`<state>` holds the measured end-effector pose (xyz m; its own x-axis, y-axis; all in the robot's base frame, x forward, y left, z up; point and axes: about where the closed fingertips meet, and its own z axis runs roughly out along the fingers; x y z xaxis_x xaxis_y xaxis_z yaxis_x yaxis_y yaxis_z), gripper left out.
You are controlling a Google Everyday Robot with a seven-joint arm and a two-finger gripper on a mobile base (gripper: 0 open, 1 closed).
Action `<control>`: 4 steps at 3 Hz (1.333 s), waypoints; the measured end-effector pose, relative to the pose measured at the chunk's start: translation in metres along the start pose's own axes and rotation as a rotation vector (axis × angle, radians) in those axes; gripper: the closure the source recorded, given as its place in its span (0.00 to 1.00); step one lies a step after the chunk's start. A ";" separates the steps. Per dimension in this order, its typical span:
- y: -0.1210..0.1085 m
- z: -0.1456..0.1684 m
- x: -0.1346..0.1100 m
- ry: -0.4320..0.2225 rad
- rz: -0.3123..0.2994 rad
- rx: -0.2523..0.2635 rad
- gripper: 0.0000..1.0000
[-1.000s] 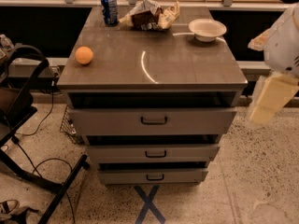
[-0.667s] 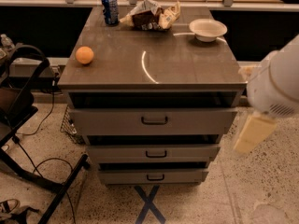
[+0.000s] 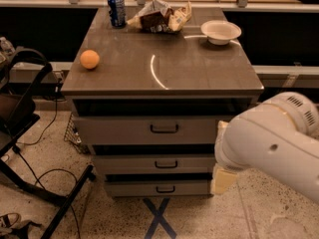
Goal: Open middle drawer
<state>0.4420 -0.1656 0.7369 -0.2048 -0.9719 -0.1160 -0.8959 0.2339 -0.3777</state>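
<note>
The grey cabinet has three stacked drawers. The middle drawer [image 3: 129, 164] has a low grey front with a small dark loop handle [image 3: 166, 164] at its centre. It sits between the taller top drawer [image 3: 124, 130] and the bottom drawer [image 3: 134, 188]. A dark gap shows above each front. My white arm [image 3: 271, 143] comes in from the right and covers the drawers' right ends. The cream gripper [image 3: 222, 179] hangs at the arm's lower end, right of the middle and bottom drawer fronts, apart from the handle.
On the cabinet top [image 3: 164, 63] lie an orange [image 3: 89, 59], a blue can [image 3: 116, 10], snack bags [image 3: 159, 16] and a white bowl [image 3: 221, 32]. A black chair frame [image 3: 20, 113] and cables stand left. A blue tape X [image 3: 158, 218] marks the floor.
My arm has swung down and to the left from the right edge. It now overlaps the cabinet's right front, with the gripper lower, near the middle and bottom drawers.
</note>
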 end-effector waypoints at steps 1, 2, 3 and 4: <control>0.006 0.051 0.001 0.053 0.005 0.027 0.00; 0.002 0.045 0.002 0.055 0.034 0.040 0.00; 0.023 0.070 -0.008 0.030 -0.007 0.008 0.00; 0.055 0.108 -0.022 -0.036 -0.043 -0.031 0.00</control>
<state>0.4393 -0.1284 0.6197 -0.1522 -0.9793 -0.1334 -0.9156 0.1905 -0.3541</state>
